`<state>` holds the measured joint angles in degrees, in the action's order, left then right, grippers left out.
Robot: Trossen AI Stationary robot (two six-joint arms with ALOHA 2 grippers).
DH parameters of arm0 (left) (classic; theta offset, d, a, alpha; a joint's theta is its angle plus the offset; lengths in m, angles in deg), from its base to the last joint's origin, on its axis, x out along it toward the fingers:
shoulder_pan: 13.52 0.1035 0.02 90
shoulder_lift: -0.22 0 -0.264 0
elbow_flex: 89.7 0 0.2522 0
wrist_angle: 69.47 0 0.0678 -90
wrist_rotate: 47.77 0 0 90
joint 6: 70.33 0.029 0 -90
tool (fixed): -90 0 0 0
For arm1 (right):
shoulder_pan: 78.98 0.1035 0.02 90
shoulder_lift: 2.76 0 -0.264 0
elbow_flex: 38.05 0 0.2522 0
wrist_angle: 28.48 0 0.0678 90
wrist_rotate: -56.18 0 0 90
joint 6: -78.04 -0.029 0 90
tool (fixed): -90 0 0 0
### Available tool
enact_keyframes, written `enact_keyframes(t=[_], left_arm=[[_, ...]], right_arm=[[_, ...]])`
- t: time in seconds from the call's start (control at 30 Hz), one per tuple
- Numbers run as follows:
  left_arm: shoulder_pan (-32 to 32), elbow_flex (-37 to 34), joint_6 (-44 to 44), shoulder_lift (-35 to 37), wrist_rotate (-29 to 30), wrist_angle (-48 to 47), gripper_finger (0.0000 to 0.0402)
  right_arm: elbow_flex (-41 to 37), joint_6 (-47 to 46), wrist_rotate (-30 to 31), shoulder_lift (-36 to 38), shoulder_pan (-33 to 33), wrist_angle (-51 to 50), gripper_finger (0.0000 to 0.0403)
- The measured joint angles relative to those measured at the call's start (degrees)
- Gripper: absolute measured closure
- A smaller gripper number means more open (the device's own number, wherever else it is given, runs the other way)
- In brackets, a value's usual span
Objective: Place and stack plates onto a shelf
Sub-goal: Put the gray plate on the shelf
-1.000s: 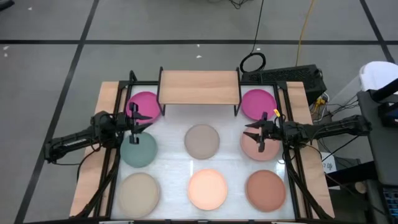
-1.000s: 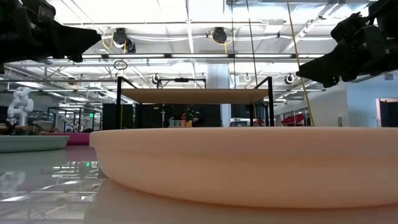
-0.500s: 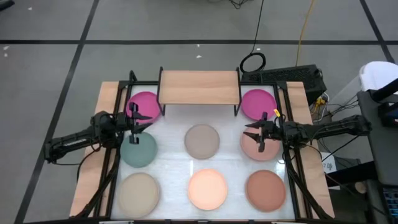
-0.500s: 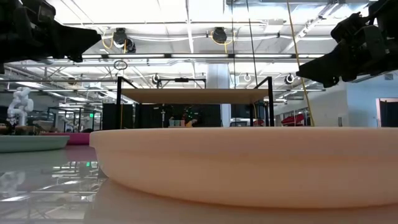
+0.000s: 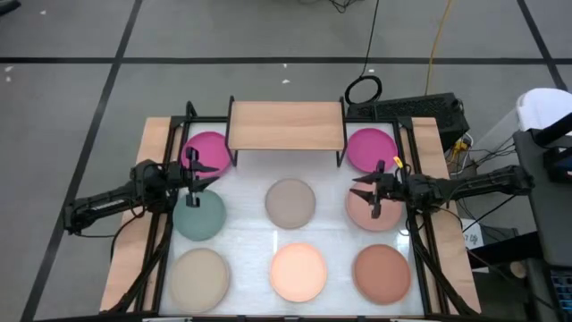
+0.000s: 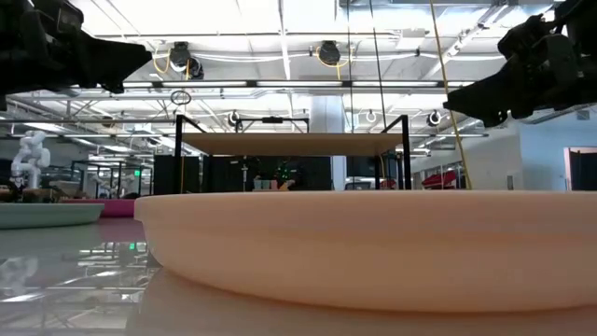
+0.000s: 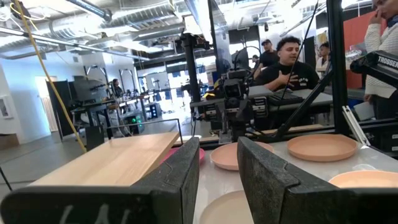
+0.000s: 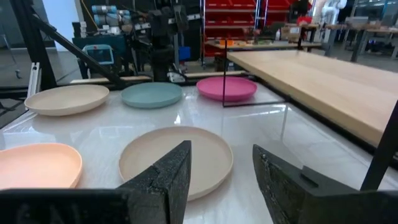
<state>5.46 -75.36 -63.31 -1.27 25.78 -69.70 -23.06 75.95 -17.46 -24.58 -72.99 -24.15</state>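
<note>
- The left end effector (image 5: 195,170) is held above the table (image 5: 246,228) between the left magenta plate (image 5: 208,148) and the teal plate (image 5: 198,215); its fingers are parted and nothing is gripped.
- The tan-beige plate (image 5: 200,274), grey-beige plate (image 5: 290,201) and peach-orange plate (image 5: 298,271) are laid flat, rims up, each apart from the rest; the shelf (image 5: 287,124), at the far edge between the two magenta plates, is seen bare — no plate stacked yet.
- Being round, the plates show no long axis; the shelf's long side is set across the table.
- The plates are judged stiff, light and matte, on a glossy top where sliding seems likely — hold is best taken at the raised rim.
- The right end effector (image 5: 374,190) is poised over the pale pink plate (image 5: 371,212), near the right magenta plate (image 5: 370,148) and reddish-brown plate (image 5: 382,271); its fingers stand apart, empty.
</note>
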Motion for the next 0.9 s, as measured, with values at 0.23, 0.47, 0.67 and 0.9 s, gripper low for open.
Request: enact_keyframes(t=[0.23,0.47,0.67,0.9], left_arm=[[0.00,0.00,0.00,-0.01,0.00,-0.01,0.0287],[0.00,0.01,0.00,0.01,0.01,0.00,0.0287],[0.00,0.00,0.00,-0.01,0.00,0.01,0.0287],[0.00,0.00,0.00,-0.01,0.01,-0.01,0.0287]], right_arm=[[0.00,-0.24,0.00,0.00,0.00,4.81,0.0248],[-0.01,-0.24,0.00,0.01,-0.01,14.76,0.0248],[-0.01,-0.24,0.00,0.01,-0.01,18.30,0.0248],[-0.01,-0.11,4.84,-0.01,-0.01,23.50,0.0248]])
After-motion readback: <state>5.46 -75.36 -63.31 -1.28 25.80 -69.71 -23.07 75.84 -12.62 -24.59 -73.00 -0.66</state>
